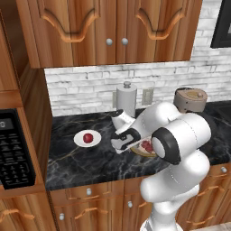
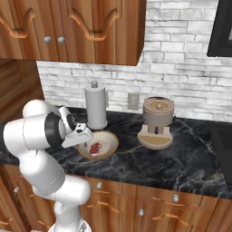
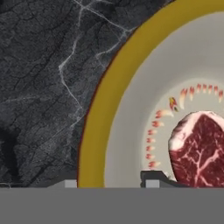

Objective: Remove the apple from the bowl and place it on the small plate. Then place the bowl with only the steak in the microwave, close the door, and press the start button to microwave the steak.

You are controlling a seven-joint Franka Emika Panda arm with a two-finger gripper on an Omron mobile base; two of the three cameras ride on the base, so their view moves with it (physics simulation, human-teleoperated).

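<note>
My end effector [image 3: 109, 183] sits low over the near-left rim of the bowl [image 3: 105, 109], one fingertip outside the golden rim and the other inside on the pale surface, so the rim lies between them; I cannot tell whether they already press on it. From the hand view the steak [image 3: 199, 151] lies flat in the bowl just beyond my inner fingertip, ringed by small orange marks painted on the dish. In the left base view the apple [image 1: 88, 137] rests on the plate [image 1: 81, 140], which stands on the dark marble table [image 1: 81, 162] to the left of the bowl [image 1: 146, 151], near it but apart. My hand [image 1: 124, 137] covers most of the bowl there, with a bit of steak [image 1: 146, 145] showing. In the right base view the bowl [image 2: 111, 144] lies in front of the paper towel holder [image 2: 96, 108], with the steak [image 2: 95, 148] inside, and my end effector [image 2: 81, 136] is at its left edge. A tan grinder-like appliance [image 2: 157, 120] stands further right. The microwave's keypad [image 1: 13, 149] shows at the left edge of the left base view.
</note>
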